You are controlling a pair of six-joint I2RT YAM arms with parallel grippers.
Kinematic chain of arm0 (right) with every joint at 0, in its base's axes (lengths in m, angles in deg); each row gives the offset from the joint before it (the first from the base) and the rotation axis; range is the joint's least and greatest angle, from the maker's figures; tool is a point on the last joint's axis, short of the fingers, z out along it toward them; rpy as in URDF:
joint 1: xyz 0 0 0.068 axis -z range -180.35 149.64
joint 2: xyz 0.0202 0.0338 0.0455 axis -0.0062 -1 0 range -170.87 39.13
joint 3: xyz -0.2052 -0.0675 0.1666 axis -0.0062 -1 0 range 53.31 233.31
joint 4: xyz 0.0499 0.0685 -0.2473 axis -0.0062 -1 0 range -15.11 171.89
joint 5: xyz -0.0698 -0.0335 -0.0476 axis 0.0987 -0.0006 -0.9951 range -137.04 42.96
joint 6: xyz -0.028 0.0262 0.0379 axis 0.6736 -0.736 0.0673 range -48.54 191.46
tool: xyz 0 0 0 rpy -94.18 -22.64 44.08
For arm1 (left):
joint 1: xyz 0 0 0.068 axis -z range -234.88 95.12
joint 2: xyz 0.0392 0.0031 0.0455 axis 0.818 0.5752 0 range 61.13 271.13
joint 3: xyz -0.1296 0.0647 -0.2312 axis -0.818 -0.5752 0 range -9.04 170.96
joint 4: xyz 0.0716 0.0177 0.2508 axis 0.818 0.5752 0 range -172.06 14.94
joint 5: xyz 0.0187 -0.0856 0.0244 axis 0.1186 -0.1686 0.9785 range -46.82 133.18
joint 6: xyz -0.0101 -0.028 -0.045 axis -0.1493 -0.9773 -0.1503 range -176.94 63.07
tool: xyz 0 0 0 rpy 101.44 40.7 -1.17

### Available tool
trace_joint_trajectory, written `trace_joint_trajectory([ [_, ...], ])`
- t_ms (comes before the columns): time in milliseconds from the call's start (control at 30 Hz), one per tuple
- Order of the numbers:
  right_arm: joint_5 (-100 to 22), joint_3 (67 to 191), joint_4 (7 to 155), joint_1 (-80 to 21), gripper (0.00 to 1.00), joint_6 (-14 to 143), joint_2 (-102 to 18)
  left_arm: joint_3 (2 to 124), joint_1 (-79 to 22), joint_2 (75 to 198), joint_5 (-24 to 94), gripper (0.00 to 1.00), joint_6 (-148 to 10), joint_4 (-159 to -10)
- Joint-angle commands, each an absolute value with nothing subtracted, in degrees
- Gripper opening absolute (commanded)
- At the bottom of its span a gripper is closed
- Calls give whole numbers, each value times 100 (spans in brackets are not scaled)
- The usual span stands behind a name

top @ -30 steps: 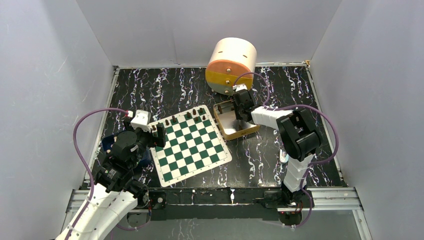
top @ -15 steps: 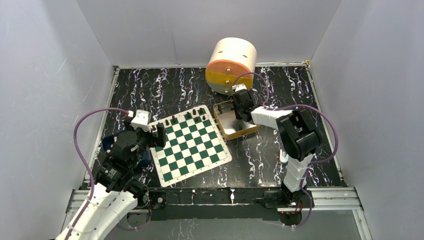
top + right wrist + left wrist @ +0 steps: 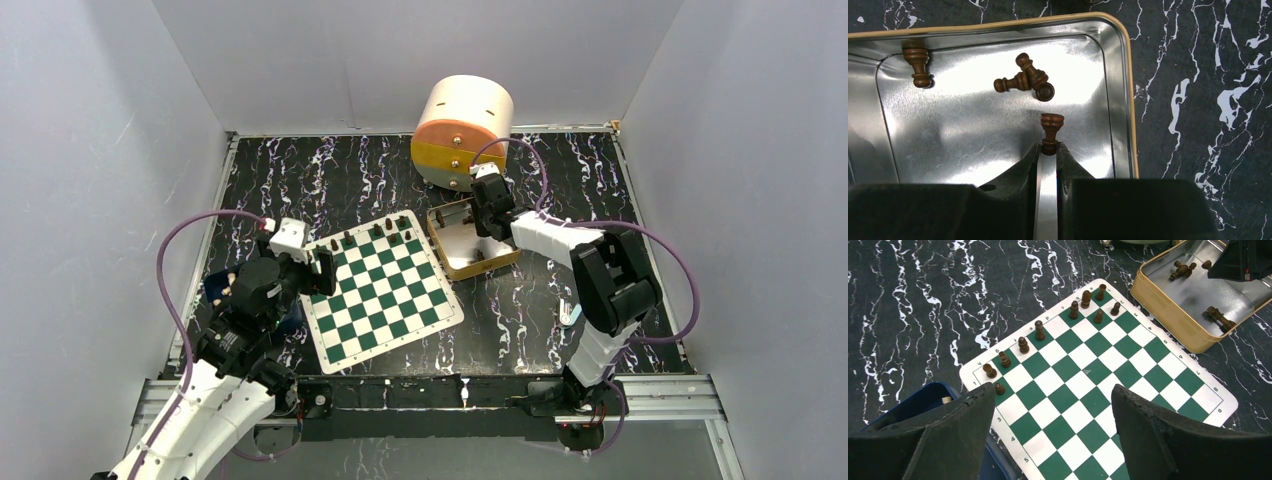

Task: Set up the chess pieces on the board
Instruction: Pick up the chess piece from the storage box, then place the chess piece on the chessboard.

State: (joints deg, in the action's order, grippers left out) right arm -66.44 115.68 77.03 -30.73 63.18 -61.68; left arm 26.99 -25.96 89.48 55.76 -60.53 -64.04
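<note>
The green-and-white board (image 3: 385,300) lies left of centre, and several dark brown chess pieces (image 3: 1040,330) stand along its far edge. My left gripper (image 3: 1053,390) hovers open over the board's far-left squares, nothing between its fingers. In the right wrist view my right gripper (image 3: 1049,146) is shut on a chess piece (image 3: 1051,125), pinched at its narrow end inside the metal tin (image 3: 1125,75). Two more pieces (image 3: 1028,80) lie crossed on the tin floor. Another piece (image 3: 918,60) rests in a corner. In the top view the right gripper (image 3: 482,230) hangs over the tin (image 3: 470,265).
A round tan-and-yellow drum (image 3: 462,130) stands at the back behind the tin. A blue box (image 3: 923,407) sits against the board's left edge under my left wrist. A small silvery object (image 3: 568,313) lies beside the right arm. Grey walls enclose the black marbled table.
My right gripper has shut on a piece in the tin, and its wrist has lifted slightly toward the back. The left arm has barely shifted.
</note>
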Motion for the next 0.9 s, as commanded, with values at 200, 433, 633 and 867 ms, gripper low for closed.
trace_joint_trajectory([
  [200,-5488,11911,7041,-3059,17,6196,-5422,2564,-2614,9324,4045,76,-6127,-7099],
  [433,-3722,11612,7310,-3059,18,6258,-4683,2857,-2614,10030,3690,68,-7550,-7354],
  [633,-1873,11480,7527,-3091,19,6077,-4352,2905,-2614,10168,1724,63,-5636,-7874],
  [867,-164,11444,7645,-3282,18,5810,-4396,2886,-2614,10251,-108,62,-2522,-8067],
])
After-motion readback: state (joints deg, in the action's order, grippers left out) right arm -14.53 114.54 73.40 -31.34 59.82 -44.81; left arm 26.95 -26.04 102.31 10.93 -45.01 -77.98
